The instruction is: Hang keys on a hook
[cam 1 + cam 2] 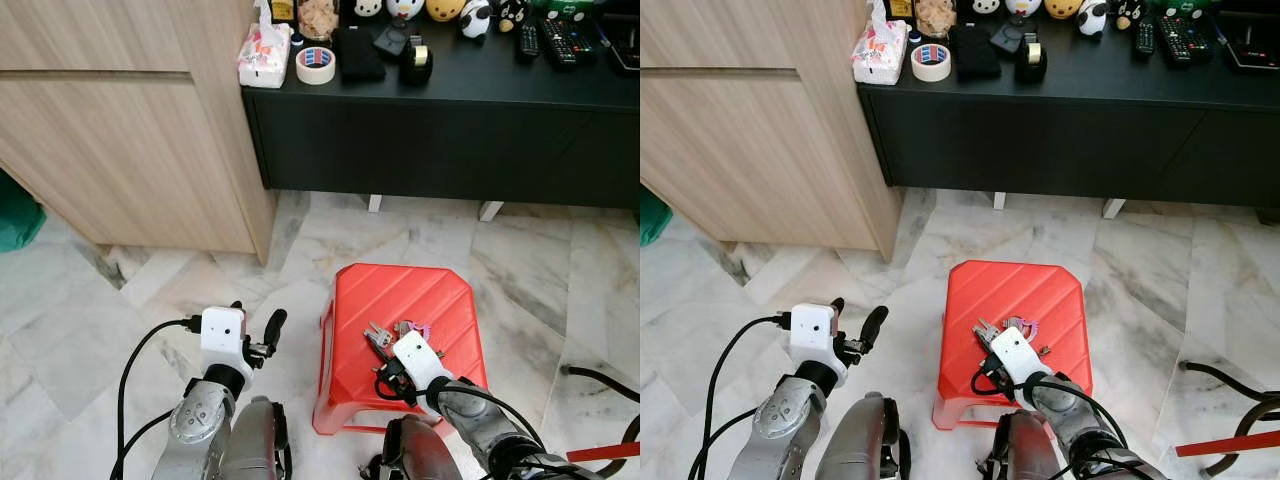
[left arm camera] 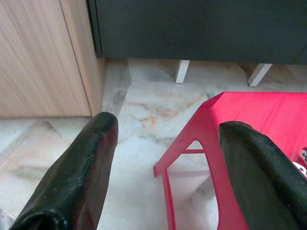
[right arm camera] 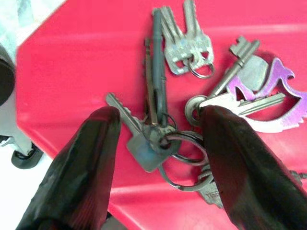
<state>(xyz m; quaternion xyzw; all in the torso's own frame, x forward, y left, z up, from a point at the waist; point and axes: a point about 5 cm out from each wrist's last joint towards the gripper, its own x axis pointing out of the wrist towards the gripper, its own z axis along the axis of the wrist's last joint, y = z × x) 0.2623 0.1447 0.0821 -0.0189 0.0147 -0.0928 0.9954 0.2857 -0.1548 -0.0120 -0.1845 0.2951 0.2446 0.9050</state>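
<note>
1. Two black fingers (image 3: pixel 81 172) of right gripper (image 3: pixel 158 143), nearest the wrist camera, spread wide and lowered over keys (image 3: pixel 192 96); one finger on each side of the bunch's middle rings, tips level with the rings, contact not clear enough to call.
2. Keys lying flat on red stool (image 1: pixel 395 300), toward its near edge: several silver keys on linked rings, one old-style long-shafted key, one dark slim piece lying straight among them, one purple flat charm (image 3: pixel 283 103) at the far side of the bunch.
3. Seen from the head: right gripper (image 1: pixel 392 372) at the stool's near edge, its white wrist camera block just behind the keys (image 1: pixel 385 335).
4. Left gripper (image 1: pixel 255 335) held up over the floor just left of the stool, fingers (image 2: pixel 72 182) parted wide, nothing between them; stool's corner and leg beside one finger in its wrist view.
5. Stool standing on marble floor (image 1: pixel 80 330), pale with grey veins.
6. Wooden cabinet (image 1: pixel 120 120) to the far left; black low console (image 1: pixel 440 130) behind the stool.
7. On the console top: tissue pack (image 1: pixel 263 55), roll of tape (image 1: pixel 316 65), black wallet-like item (image 1: pixel 358 53), remote controls (image 1: pixel 560 40), small figurines along the back edge.
8. Black curved tubular frame on the floor at the right.
</note>
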